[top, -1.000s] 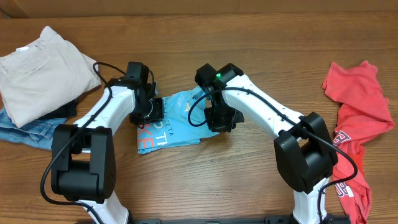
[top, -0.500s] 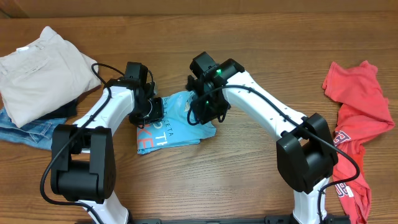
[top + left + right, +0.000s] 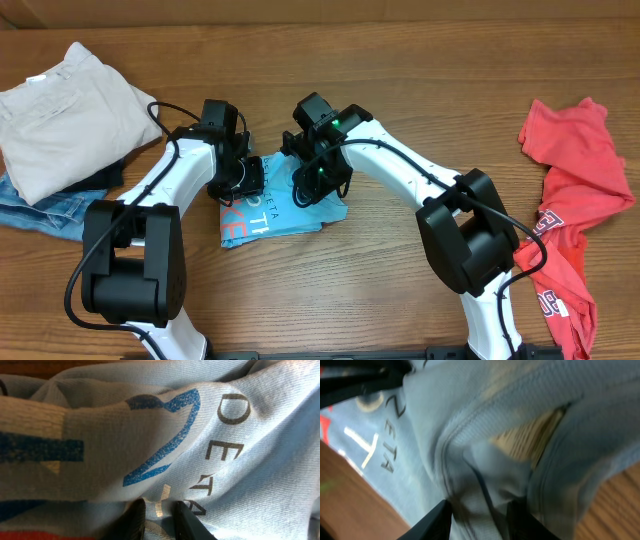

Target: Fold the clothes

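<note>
Left pincer sits low on the sky-blue T-shirt, at its left edge. Its two dark fingertips stand only a narrow gap apart, pressed onto the cloth just below the grey print. I see flat fabric in that gap and no pinched fold.

My right pincer is over the shirt's upper right part, jaws clearly apart. A crumpled ridge of blue cloth rises between them, and a seam runs past it. Whether the fingers touch that ridge I cannot tell, and nothing looks clamped.

The shirt lies folded in the middle of the table, between my two arms. Its large white and red letters face up along the near side. Its front edge runs fairly straight, and its right corner pokes out past my right wrist.

Bare wood stretches behind the shirt and in front of it. There is more of it to the right, as far as the red T-shirts heaped near the table's right edge, well apart from me.

On the left, a folded beige garment lies on top of jeans, close to my left arm but not touching it.

Both arms reach forward and bend inward over the shirt. The right arm crosses farther toward the centre, and its wrist is close to the left one.
</note>
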